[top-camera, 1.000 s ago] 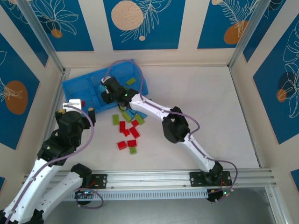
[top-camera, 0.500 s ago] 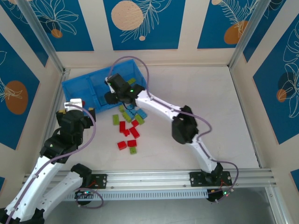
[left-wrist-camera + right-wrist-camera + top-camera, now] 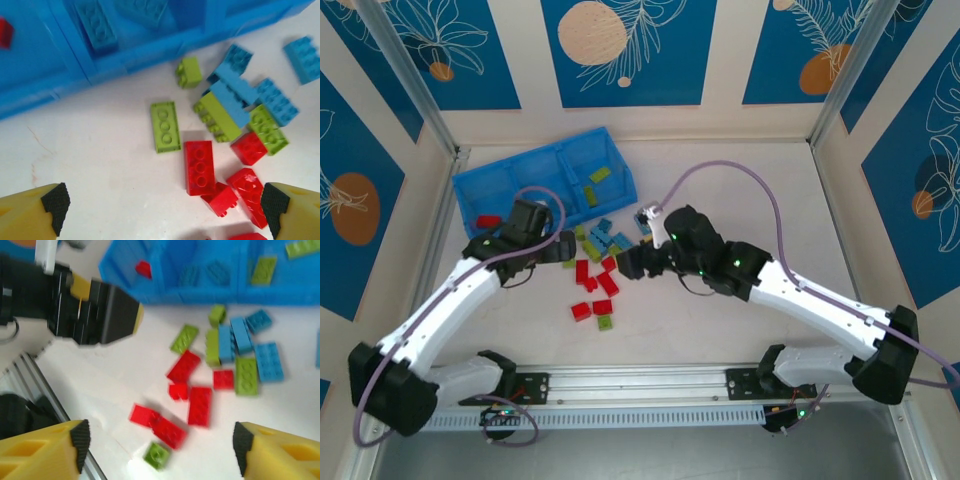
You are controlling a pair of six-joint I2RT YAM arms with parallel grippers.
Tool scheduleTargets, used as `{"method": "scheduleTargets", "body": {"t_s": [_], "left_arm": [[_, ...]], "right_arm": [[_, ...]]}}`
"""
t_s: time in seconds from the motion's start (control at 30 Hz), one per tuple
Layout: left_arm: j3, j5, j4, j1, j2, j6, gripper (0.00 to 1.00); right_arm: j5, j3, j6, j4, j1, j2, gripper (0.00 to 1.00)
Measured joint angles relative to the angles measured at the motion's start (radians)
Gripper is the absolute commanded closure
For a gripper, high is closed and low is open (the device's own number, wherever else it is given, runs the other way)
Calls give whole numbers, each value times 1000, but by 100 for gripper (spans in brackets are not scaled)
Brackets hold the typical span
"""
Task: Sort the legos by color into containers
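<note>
While both arms hang over the white worktop [image 3: 740, 190], left gripper [image 3: 563, 246] and right gripper [image 3: 628, 263] gape wide, each empty. Small rectangular plastic bricks [image 3: 608, 283] in red, light blue and yellow-green lie scattered toward the worktop's left edge, beside the rectangular blue plastic three-compartment bin [image 3: 485, 188] at the far left corner. Bin contents: red left, blue middle, green right.

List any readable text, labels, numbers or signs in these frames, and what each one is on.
No readable text anywhere.
legos: any lettering on the studs is too small to read.
blue bin: plain plastic, no label or number visible.
wall panels: leaf and circle artwork only, no words.
</note>
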Motion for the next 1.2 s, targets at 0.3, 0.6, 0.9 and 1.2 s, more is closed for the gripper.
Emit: {"method": "scheduleTargets", "body": {"t_s": [0.3, 0.6, 0.9, 1.2], "left_arm": [[50, 12, 115, 55, 405, -76, 20], [122, 79, 216, 72, 602, -97, 44], [95, 100, 236, 72, 602, -99, 67], [59, 106, 183, 69, 425, -95, 68]], "right_arm": [[2, -95, 39, -48, -5, -72, 12], [13, -97, 40, -49, -22, -75, 12], [17, -102, 53, -48, -29, -72, 12], [16, -102, 79, -48, -29, -67, 12]]}}
